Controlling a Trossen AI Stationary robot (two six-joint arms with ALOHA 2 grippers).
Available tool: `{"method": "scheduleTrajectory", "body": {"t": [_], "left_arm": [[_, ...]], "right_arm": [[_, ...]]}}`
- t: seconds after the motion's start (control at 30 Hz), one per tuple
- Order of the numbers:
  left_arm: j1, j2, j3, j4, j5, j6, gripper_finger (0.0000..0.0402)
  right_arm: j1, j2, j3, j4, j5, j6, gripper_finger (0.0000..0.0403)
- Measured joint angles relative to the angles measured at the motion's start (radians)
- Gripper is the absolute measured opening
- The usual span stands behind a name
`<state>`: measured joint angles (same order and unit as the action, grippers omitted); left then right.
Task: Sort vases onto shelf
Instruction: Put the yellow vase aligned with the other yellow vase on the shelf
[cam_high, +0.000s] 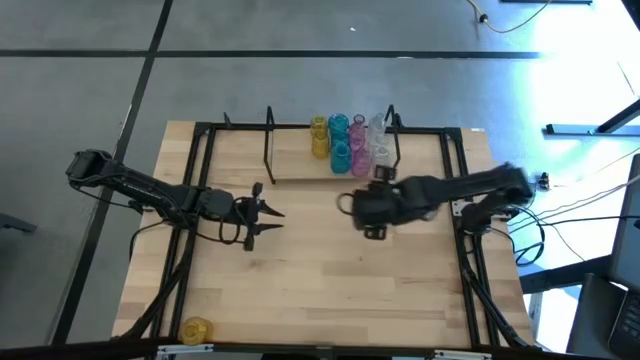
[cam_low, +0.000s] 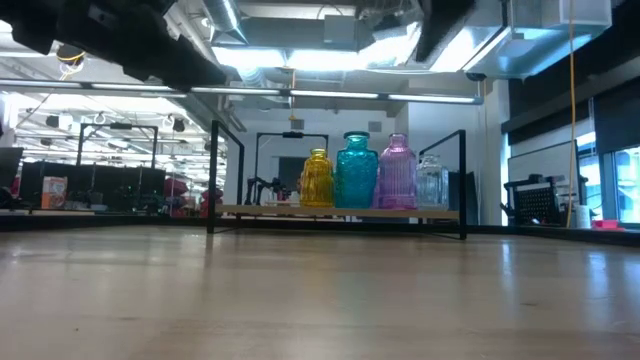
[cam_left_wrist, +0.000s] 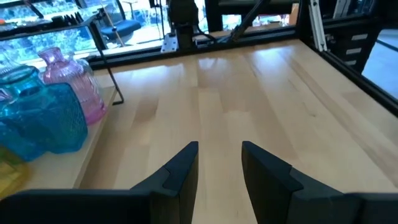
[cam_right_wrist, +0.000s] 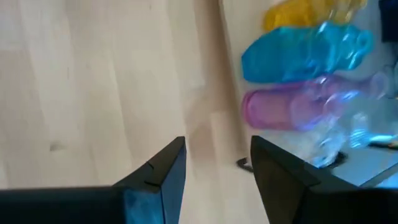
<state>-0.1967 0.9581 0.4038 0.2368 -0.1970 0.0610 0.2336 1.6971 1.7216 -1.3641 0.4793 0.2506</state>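
Right gripper (cam_right_wrist: 217, 168) part open and empty, vases (cam_right_wrist: 305, 74) on shelf (cam_high: 300, 172) just beyond, left gripper (cam_left_wrist: 221, 165) part open, empty.

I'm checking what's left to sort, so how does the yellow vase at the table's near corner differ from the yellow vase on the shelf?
The corner yellow vase sits on the bare tabletop, while the shelf yellow vase stands on the shelf. The corner one is alone; the shelf one is grouped beside the teal vase. Both are translucent yellow glass, and neither is held.
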Motion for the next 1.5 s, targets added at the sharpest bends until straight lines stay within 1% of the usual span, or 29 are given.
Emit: {"method": "scheduleTrajectory", "body": {"t": [0.13,0.23,0.3,0.4,0.43,0.5,0.6,0.73,0.83,0.93,1.03,1.13,1.27,1.33,1.43,1.5], "left_arm": [[0.0,0.0,0.0,0.004,0.0,0.002,0.0116],[0.0,0.005,0.0,0.014,-0.007,0.024,0.0121],[0.001,0.015,0.011,0.019,-0.015,0.027,0.0133],[0.003,0.035,0.057,0.008,-0.024,0.037,0.016],[0.003,0.041,0.08,-0.021,-0.029,0.041,0.017],[0.002,0.055,0.146,-0.13,-0.046,0.02,0.0187],[0.001,0.069,0.279,-0.352,-0.039,-0.077,0.0199],[-0.032,0.071,0.445,-0.64,0.061,-0.365,0.02],[-0.086,0.071,0.536,-0.787,0.106,-0.603,0.0199],[-0.164,0.07,0.605,-0.889,0.111,-0.81,0.0198],[-0.244,0.09,0.633,-0.923,0.111,-1.015,0.0198],[-0.341,0.132,0.638,-0.929,0.107,-1.179,0.0198],[-0.472,0.246,0.668,-0.924,0.101,-1.228,0.0198],[-0.515,0.309,0.697,-0.925,0.102,-1.239,0.0198],[-0.58,0.397,0.745,-0.931,0.085,-1.312,0.0198],[-0.635,0.459,0.773,-0.946,0.072,-1.391,0.0198]], "right_arm": [[0.064,-0.221,-0.366,0.259,-0.008,0.085,0.0167],[0.113,-0.377,-0.639,0.522,-0.027,0.105,0.0167],[0.14,-0.463,-0.801,0.718,-0.013,0.105,0.0167],[0.169,-0.537,-0.994,1.027,0.038,0.08,0.0167],[0.177,-0.546,-1.039,1.107,0.043,0.054,0.0167],[0.186,-0.551,-1.105,1.243,0.045,-0.006,0.0167],[0.186,-0.548,-1.142,1.326,0.035,-0.09,0.0167],[0.186,-0.545,-1.141,1.397,0.012,-0.206,0.0167],[0.186,-0.545,-1.126,1.472,-0.084,-0.286,0.0167],[0.186,-0.545,-1.12,1.545,-0.205,-0.348,0.0167],[0.186,-0.545,-1.12,1.594,-0.306,-0.39,0.0167],[0.186,-0.54,-1.119,1.615,-0.341,-0.39,0.0167],[0.188,-0.519,-1.119,1.62,-0.341,-0.324,0.0167],[0.202,-0.502,-1.119,1.646,-0.34,-0.3,0.0167],[0.24,-0.458,-1.119,1.711,-0.339,-0.295,0.0167],[0.27,-0.427,-1.119,1.748,-0.34,-0.278,0.0167]]}}
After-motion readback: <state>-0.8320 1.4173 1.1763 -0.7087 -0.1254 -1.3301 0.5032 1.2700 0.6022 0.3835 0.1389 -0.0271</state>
